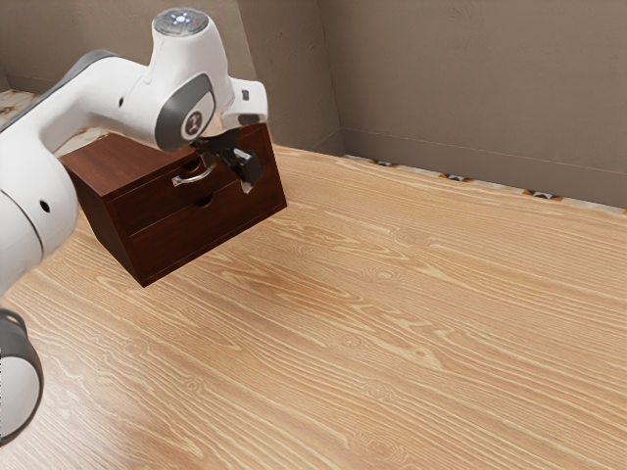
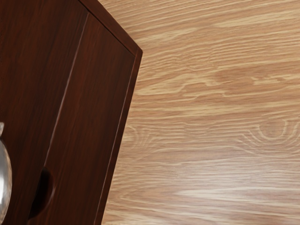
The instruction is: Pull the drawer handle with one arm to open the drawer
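Hovering a short way off the curved silver metal handle (image 1: 193,177) of the dark red-brown wooden cabinet (image 1: 201,223) on the pale wood-grain tabletop (image 1: 392,323), the black jaws sit level with it — not yet lined up, I judge, for an outward pull — and they do not grip it yet.

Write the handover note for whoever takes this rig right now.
Gripper: at the cabinet's front, close beside the silver handle, on the exterior view's right of it. It has no grip on the handle yet.
Things: the dark wooden cabinet stands on the wood surface. The handle is on its upper drawer.
Under way: the approach to the handle.
Left: the drawer front looks flush with the cabinet, so reach and grip the handle, then pull.
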`<state>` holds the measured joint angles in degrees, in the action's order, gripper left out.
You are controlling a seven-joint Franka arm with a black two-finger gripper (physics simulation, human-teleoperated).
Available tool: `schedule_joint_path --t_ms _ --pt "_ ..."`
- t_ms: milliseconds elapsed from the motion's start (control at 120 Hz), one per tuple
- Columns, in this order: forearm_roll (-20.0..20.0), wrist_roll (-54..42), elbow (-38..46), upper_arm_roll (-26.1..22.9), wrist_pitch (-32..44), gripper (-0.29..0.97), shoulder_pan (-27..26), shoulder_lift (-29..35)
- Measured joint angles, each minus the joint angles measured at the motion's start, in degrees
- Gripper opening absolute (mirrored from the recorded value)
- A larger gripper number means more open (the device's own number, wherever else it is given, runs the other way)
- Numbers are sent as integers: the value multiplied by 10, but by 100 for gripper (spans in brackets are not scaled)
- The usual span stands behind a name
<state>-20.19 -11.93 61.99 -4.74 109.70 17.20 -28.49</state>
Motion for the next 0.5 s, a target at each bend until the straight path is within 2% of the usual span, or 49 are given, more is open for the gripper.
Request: schedule_joint_path --t_ms 217,325,500 --pt "-8 -9 -26 -11 0 68 18 -24" --pt "-27 -13 -34 -44 1 68 40 -33" --pt "-42 -19 -50 -52 6 68 56 -52"
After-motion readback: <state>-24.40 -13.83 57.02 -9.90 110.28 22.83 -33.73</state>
